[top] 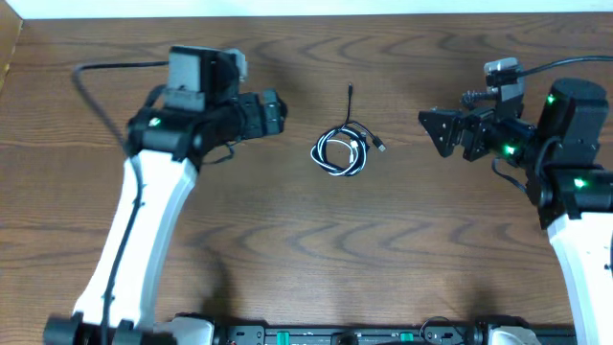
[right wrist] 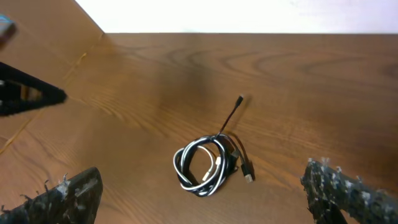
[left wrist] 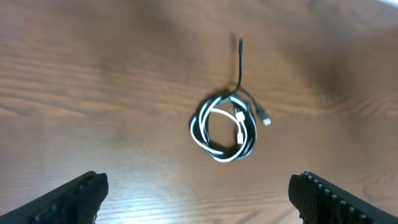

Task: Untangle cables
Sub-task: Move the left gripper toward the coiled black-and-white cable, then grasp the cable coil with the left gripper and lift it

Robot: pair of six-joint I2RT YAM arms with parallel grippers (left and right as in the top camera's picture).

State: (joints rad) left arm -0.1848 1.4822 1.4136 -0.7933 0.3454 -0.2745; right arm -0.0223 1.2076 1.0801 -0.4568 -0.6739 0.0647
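The cables (top: 342, 150) lie in the middle of the wooden table as one small coil, a white cord and a black cord looped together. A black tail with a plug runs toward the far edge and a short plug end sticks out to the right. The coil also shows in the left wrist view (left wrist: 224, 129) and the right wrist view (right wrist: 202, 165). My left gripper (top: 276, 114) is open and empty, left of the coil and apart from it. My right gripper (top: 433, 132) is open and empty, right of the coil and apart from it.
The table's far edge (top: 316, 11) runs along the top, with a light surface beyond it. Thick black arm wires (top: 91, 81) loop near the left arm, and another (top: 565, 62) near the right arm. A dark rail (top: 335, 335) lies along the near edge.
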